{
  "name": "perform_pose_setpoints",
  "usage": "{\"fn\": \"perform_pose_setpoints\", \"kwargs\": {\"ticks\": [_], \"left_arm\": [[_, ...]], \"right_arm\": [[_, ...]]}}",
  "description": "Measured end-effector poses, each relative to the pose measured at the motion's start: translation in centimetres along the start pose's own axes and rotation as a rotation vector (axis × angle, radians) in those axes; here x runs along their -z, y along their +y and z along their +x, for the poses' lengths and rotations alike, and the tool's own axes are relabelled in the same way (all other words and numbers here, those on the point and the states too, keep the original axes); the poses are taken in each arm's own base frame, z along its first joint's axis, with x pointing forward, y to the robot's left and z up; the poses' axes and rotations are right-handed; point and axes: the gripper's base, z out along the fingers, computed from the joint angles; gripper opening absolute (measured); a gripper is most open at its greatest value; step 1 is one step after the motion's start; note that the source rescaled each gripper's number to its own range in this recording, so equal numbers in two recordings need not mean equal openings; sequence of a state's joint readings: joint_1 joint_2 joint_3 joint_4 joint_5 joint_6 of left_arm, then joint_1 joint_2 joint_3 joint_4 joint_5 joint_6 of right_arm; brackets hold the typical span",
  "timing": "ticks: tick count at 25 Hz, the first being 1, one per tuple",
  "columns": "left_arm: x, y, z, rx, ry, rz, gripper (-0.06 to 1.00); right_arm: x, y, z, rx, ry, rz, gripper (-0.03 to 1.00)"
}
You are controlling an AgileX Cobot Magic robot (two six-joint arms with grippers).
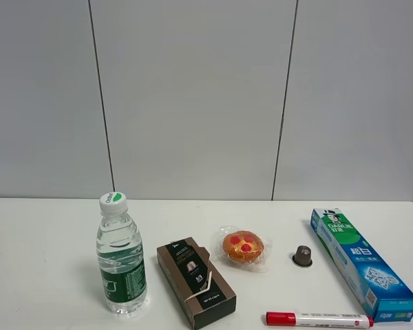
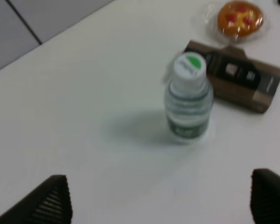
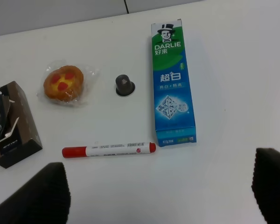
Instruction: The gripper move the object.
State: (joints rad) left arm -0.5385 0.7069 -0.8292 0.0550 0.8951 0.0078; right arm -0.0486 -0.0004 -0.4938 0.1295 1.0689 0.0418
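Note:
The clear water bottle [image 1: 121, 256] with a white-green cap and dark green label stands upright on the white table at the front left. It also shows in the left wrist view [image 2: 188, 99]. My left gripper [image 2: 161, 205] is open, its two black fingertips [image 2: 46, 200] wide apart, above and short of the bottle, holding nothing. My right gripper [image 3: 161, 196] is open and empty, above the table near the marker. Neither gripper shows in the exterior high view.
A brown box [image 1: 195, 280] lies right of the bottle. A wrapped orange pastry [image 1: 243, 247], a small dark capsule [image 1: 302, 256], a blue-green toothpaste box [image 1: 361, 262] and a red-capped marker [image 1: 319, 320] lie to the right on the white table [image 1: 41, 234].

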Motion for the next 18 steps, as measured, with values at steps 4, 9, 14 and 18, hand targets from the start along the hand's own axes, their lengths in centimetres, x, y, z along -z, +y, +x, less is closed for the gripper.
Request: {"fn": "perform_pose_setpoints", "kwargs": {"ticks": [4,9,14,18], "left_arm": [[3.5,1.5,1.7,0.050,-0.035,-0.145,0.69],[6.8,2.1,4.5,0.168,-0.026,-0.297,0.69],[8.9,1.4,6.7,0.332,-0.045,-0.390,0.69],[9.3,0.8,8.8,0.420,-0.084,-0.489,0.69]], "right_arm": [[0.0,0.0,0.0,0.000,0.000,0.000,1.00],[0.0,0.0,0.0,0.000,0.000,0.000,1.00],[0.0,0.0,0.0,0.000,0.000,0.000,1.00],[0.0,0.0,0.0,0.000,0.000,0.000,1.00]]}}
